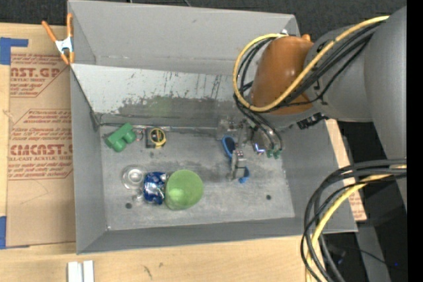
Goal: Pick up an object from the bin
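The tool (235,160) is seen low inside the grey metal bin (198,218), over the bare floor a little to the right of the middle. It is reached in from the right side, under the orange cover (281,72) of the wrist, around which yellow and black cables (246,69) are looped. The two blue-tipped fingers (229,145) are held apart, so the tool is open, and nothing is seen between them. Whether the tips touch the floor cannot be told.

No thing is gripped. All the loose things are found in the left half of the bin, apart from the tool. The nearest one is a green ball (184,189), which lies near the front wall, to the left of the tool. Touching its left side, a crumpled blue and white wrapper (153,187) is seen, and just beside that a small clear round cap (134,176). Further back, near the foot of the sloping back wall, a green block (120,137) is placed, and to its right a small round yellow and black thing (156,136), too small to be named with certainty
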`<state>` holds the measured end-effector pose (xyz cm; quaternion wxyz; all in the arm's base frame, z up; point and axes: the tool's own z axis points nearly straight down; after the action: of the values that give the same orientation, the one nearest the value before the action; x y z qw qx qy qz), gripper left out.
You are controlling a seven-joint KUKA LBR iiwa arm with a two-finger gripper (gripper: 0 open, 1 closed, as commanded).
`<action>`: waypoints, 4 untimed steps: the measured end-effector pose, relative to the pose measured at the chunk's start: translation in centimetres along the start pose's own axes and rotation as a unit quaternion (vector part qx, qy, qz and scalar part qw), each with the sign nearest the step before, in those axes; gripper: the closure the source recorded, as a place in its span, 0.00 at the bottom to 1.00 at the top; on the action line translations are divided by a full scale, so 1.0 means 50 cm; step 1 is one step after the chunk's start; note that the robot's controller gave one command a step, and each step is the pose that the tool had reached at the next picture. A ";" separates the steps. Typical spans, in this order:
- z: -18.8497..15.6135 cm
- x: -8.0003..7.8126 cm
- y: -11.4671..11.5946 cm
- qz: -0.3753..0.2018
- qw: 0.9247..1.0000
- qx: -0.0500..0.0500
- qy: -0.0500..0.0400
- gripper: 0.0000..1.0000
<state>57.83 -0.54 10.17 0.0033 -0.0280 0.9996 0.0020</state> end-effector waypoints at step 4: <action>0.066 0.055 -0.062 0.295 0.955 0.003 0.002 1.00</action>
<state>55.29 -3.76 6.84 0.0004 0.2686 0.9632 -0.0005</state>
